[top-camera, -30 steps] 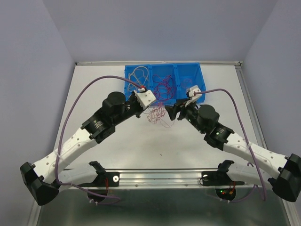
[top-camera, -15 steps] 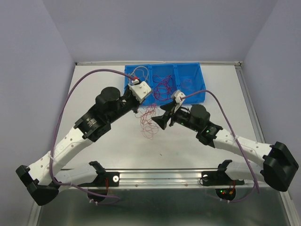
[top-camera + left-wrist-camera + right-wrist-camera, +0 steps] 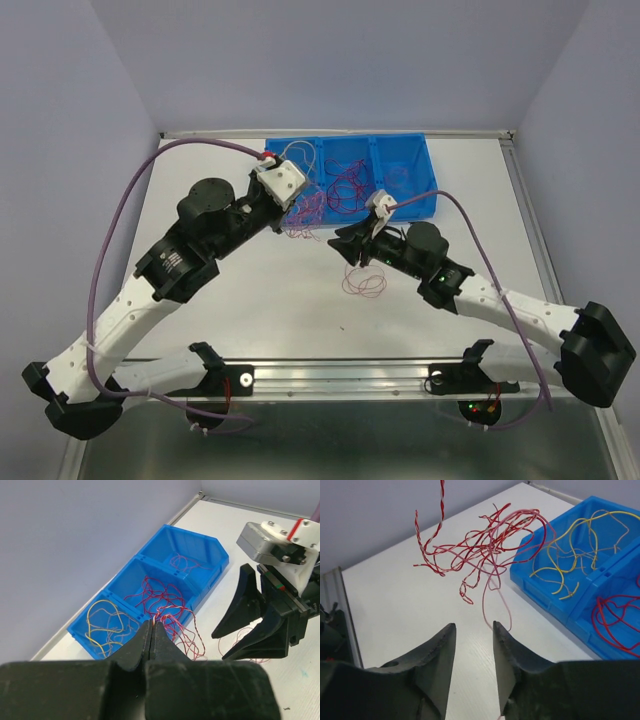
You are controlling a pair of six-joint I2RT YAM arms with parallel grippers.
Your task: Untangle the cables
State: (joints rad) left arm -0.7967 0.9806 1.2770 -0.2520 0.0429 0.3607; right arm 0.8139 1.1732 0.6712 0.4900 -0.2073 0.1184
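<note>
A tangle of red, red-white twisted and pink cables [image 3: 480, 545] hangs in the air from my left gripper [image 3: 152, 623], which is shut on a twisted strand. From above, that tangle [image 3: 305, 213] sits at the front edge of the blue bin [image 3: 420, 160], under the left gripper [image 3: 295, 208]. My right gripper [image 3: 473, 626] stands open just below the tangle, and a pink strand trails past its right fingertip [image 3: 496, 626]. In the top view the right gripper [image 3: 342, 246] is right of the tangle. A loose pink loop [image 3: 365, 284] lies on the table beneath it.
The blue bin [image 3: 200, 542] has three compartments holding yellow-cream cables [image 3: 107, 622], red cables [image 3: 160, 592] and pink cables [image 3: 185, 562]. It stands at the table's far edge, by the back wall. Thick purple cables [image 3: 120, 240] arc beside both arms.
My left gripper has pulled the tangle up and left toward the bin. The right gripper moved left, then narrowed its jaws. A pink loop now lies on the table beneath it.
</note>
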